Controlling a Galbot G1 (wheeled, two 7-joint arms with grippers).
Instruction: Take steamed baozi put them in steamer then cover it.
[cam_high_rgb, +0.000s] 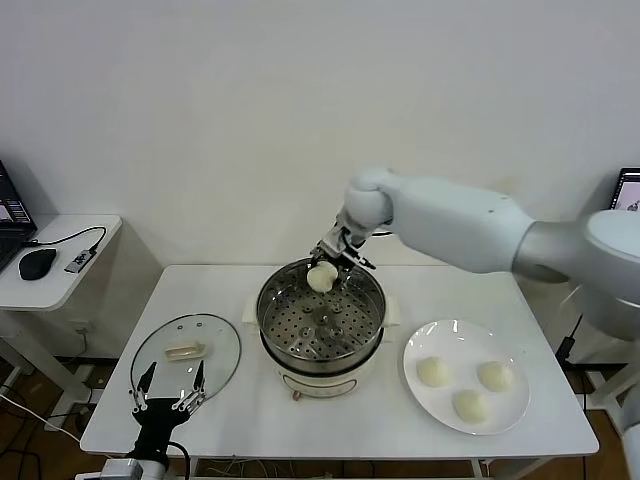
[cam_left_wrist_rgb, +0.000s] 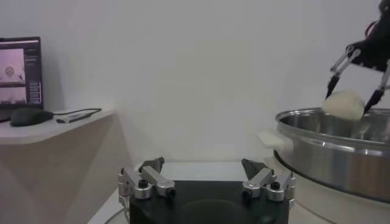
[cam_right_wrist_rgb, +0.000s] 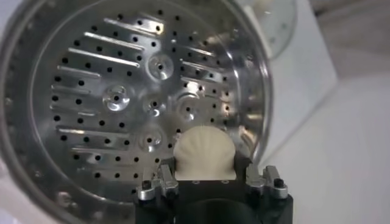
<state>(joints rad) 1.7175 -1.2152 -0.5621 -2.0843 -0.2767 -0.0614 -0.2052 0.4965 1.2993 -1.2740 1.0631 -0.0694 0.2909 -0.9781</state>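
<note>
Right tool grasping smooth round baozi, above shiny perforated steel steamer

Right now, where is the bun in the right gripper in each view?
Head view: the bun hangs in the right gripper over the steamer's far rim.
Left wrist view: far off, the same bun shows above the steel rim.
Right wrist view: close up, between the fingers.
Shared landmark: the steamer.

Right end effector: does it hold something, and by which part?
Yes. The right end effector holds one bun by its opposite sides, above the steamer.
</note>
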